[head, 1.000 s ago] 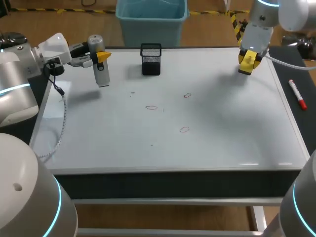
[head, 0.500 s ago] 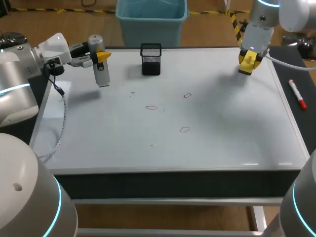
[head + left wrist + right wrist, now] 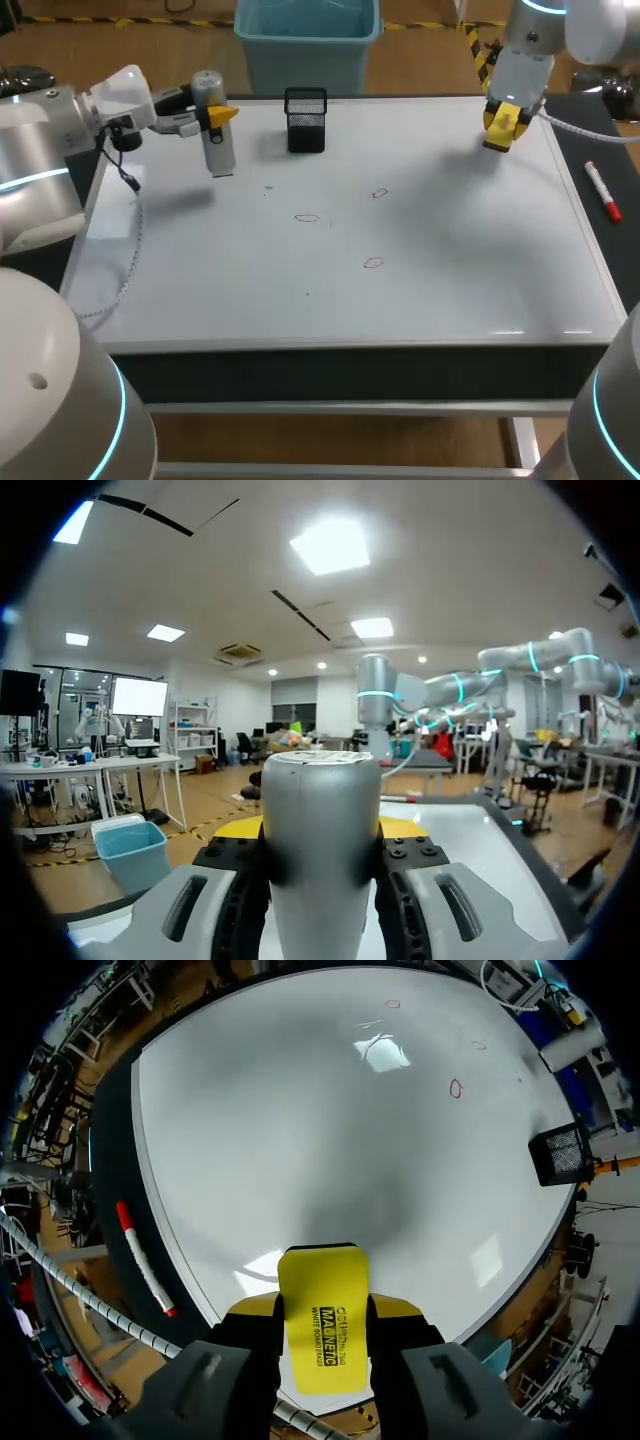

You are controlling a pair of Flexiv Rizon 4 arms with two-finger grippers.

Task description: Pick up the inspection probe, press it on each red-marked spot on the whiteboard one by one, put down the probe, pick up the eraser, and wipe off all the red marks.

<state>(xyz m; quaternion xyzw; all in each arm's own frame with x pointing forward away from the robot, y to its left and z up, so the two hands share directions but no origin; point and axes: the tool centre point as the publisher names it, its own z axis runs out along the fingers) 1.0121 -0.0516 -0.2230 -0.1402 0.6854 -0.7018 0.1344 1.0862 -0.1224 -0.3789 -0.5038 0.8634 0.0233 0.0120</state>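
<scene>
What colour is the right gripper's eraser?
Yellow, with black print; the eraser shows best in the right wrist view.

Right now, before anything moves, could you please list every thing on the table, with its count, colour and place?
whiteboard: one, white, covering most of the table top
red marks: three clear ovals, red, near the middle of the whiteboard
pen holder: one, black mesh, at the far edge of the whiteboard
marker: one, red and white, on the dark strip right of the whiteboard
inspection probe: one, grey, upright, held above the far left part of the whiteboard
eraser: one, yellow, held above the far right corner
left gripper: yellow tips, shut on the inspection probe
right gripper: yellow tips, shut on the eraser
</scene>
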